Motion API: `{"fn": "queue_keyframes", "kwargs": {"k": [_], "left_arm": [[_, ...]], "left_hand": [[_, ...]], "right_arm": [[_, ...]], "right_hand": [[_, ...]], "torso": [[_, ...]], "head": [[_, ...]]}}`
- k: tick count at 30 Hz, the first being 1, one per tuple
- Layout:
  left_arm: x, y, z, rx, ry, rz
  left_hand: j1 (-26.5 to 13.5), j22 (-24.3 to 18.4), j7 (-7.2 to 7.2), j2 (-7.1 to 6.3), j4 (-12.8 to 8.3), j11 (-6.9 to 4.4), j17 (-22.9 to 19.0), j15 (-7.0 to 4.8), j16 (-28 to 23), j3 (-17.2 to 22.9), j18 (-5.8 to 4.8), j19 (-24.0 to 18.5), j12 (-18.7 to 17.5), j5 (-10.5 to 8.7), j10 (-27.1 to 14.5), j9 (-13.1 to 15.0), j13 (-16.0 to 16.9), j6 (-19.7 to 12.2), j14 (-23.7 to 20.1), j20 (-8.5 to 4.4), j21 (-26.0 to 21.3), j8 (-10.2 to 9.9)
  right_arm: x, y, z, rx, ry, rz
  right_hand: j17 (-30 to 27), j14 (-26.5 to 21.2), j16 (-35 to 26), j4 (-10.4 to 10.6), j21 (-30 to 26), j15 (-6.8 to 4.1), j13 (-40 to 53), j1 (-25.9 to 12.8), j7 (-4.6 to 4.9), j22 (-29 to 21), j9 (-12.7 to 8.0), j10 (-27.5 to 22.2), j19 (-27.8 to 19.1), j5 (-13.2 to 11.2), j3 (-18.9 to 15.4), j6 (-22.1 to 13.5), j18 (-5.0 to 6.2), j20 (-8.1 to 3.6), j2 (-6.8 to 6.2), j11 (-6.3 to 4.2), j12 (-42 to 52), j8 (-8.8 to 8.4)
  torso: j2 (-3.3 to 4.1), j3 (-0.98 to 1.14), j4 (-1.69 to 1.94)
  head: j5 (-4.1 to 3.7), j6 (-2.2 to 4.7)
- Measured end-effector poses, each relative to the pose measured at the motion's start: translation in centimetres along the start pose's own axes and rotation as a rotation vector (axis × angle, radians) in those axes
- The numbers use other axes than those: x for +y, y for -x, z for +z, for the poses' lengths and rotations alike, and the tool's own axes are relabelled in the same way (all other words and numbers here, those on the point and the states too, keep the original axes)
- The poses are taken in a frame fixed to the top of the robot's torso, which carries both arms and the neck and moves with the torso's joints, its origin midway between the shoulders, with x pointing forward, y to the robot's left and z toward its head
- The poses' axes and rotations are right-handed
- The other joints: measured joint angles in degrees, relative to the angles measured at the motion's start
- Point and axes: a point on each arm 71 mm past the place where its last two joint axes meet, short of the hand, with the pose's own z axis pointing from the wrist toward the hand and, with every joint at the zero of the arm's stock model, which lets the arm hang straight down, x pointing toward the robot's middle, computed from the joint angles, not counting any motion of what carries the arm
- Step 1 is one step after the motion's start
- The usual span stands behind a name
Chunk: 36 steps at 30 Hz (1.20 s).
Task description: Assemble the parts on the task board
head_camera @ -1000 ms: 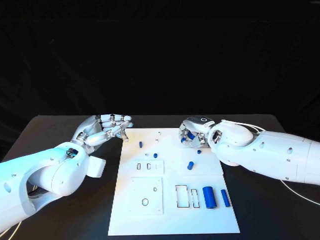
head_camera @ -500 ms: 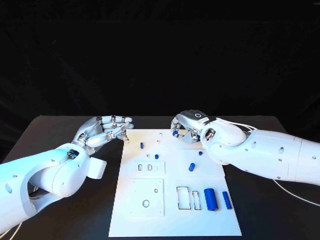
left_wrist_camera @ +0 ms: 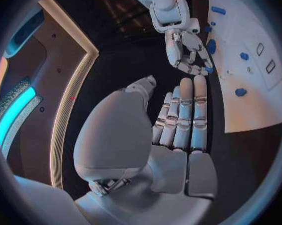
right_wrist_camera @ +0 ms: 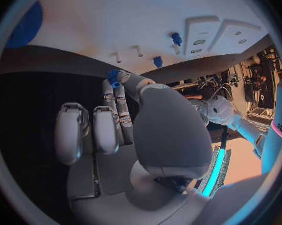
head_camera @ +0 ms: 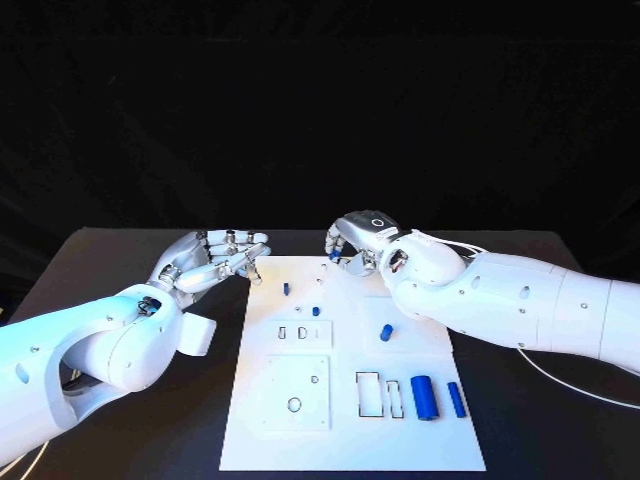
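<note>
A small blue part (right_wrist_camera: 113, 76) is pinched between the fingertips of the right hand (head_camera: 356, 243), which hangs over the upper edge of the white task board (head_camera: 352, 440), just above centre in the head view. The left hand (head_camera: 212, 256) is seen at the board's upper-left corner, fingers together and extended, with nothing in it; it does not touch the board.

The step in hand is judged to be carrying the pinched part to its seat. Small white pegs (right_wrist_camera: 139, 50) and a standing blue peg (head_camera: 286, 288) lie close below, so the part should be brought down upright and slowly, and these neighbours should be left undisturbed. The pinch should be kept until the part is seated. The two blue cylinders (head_camera: 421, 396) at the lower right of the board and the short blue piece (head_camera: 385, 332) at its middle are left for later steps.
</note>
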Motion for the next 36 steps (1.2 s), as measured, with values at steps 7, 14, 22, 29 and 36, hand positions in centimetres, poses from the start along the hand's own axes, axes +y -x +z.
{"fn": "queue_keyframes", "kwargs": {"k": [7, 14, 22, 29, 36], "left_arm": [[0.0, -0.1, 0.0, 0.003, 0.000, -0.001], [0.0, -0.1, 0.1, 0.004, 0.000, -0.001], [0.0, -0.2, 0.1, 0.005, -0.001, -0.002], [-0.1, -0.2, 0.1, 0.006, -0.001, -0.002], [-0.1, -0.2, 0.2, 0.006, -0.002, -0.001]], "left_hand": [[0.0, 0.0, 0.00, 0.00, 0.0, 0.00, 0.0, 0.00, 0.0, 0.0, 0.00, 0.0, 0.0, 0.00, 0.0, 0.0, 0.0, 0.0, 0.0, 0.00, 0.3, 0.0], [0.0, 0.0, 0.00, 0.00, 0.0, 0.00, 0.0, 0.00, 0.0, 0.0, 0.00, 0.0, 0.0, 0.00, 0.0, 0.0, 0.0, 0.0, 0.0, 0.00, 0.3, 0.0], [0.0, 0.0, 0.00, 0.00, 0.0, 0.00, 0.0, 0.00, 0.0, 0.0, 0.00, 0.0, 0.0, 0.00, 0.0, 0.0, 0.0, 0.0, 0.0, 0.00, 0.3, 0.0], [0.0, 0.0, 0.00, 0.00, 0.0, 0.00, 0.0, 0.00, 0.0, 0.0, 0.00, 0.0, 0.0, 0.00, 0.0, 0.0, 0.0, 0.0, 0.0, 0.00, 0.3, 0.0], [0.0, 0.2, 0.00, 0.00, 0.0, 0.00, -0.1, 0.00, 0.0, 0.0, 0.00, -0.2, -0.3, 0.00, 0.0, 0.0, 0.0, 0.0, 0.0, -0.21, 0.3, 0.0]], "right_arm": [[0.1, -0.8, 0.4, 0.009, -0.008, -0.001], [0.0, -1.3, 0.6, 0.018, -0.015, -0.003], [0.3, -1.7, 1.0, 0.027, -0.013, -0.001], [0.4, -2.0, 1.1, 0.036, -0.011, 0.001], [0.5, -2.2, 1.2, 0.042, -0.010, 0.003]], "right_hand": [[0.0, 0.0, 0.0, 0.0, 0.0, 0.00, 0.0, 0.0, 0.00, 0.0, 0.1, 0.0, 0.0, 0.0, 0.0, 0.0, 0.00, 0.00, 0.00, 0.00, 0.0, 0.00], [0.0, 0.0, 0.0, 0.0, 0.0, 0.00, 0.0, 0.0, 0.20, 0.0, 0.2, 0.0, 0.0, -0.1, 0.0, -0.2, 0.00, 0.00, 0.00, 0.00, 0.0, 0.00], [0.0, 0.0, 0.0, 0.0, 0.0, 0.00, 0.0, 0.0, 0.19, 0.0, 0.3, 0.0, 0.0, -0.2, 0.0, -0.2, 0.00, 0.00, -0.01, 0.00, 0.0, 0.00], [-0.1, 0.0, 0.0, 0.0, 0.0, 0.00, 0.0, 0.0, 0.19, 0.0, 0.3, 0.0, 0.0, -0.2, 0.0, -0.2, 0.01, 0.00, -0.02, 0.00, -0.2, -0.01], [-0.1, 0.0, 0.0, -0.1, 0.0, 0.00, 0.0, 0.0, 0.19, 0.0, 0.4, 0.0, 0.0, 0.1, 0.1, -0.2, 0.01, 0.00, -0.02, 0.00, -0.5, -0.01]], "torso": [[0.03, -0.09, 0.13], [0.10, -0.14, 0.13], [0.13, -0.14, 0.18], [0.15, -0.15, 0.16], [0.18, -0.15, 0.09]], "head": [[0.28, -0.05], [0.51, 0.01], [0.83, -0.10], [0.92, -0.21], [1.03, -0.18]]}}
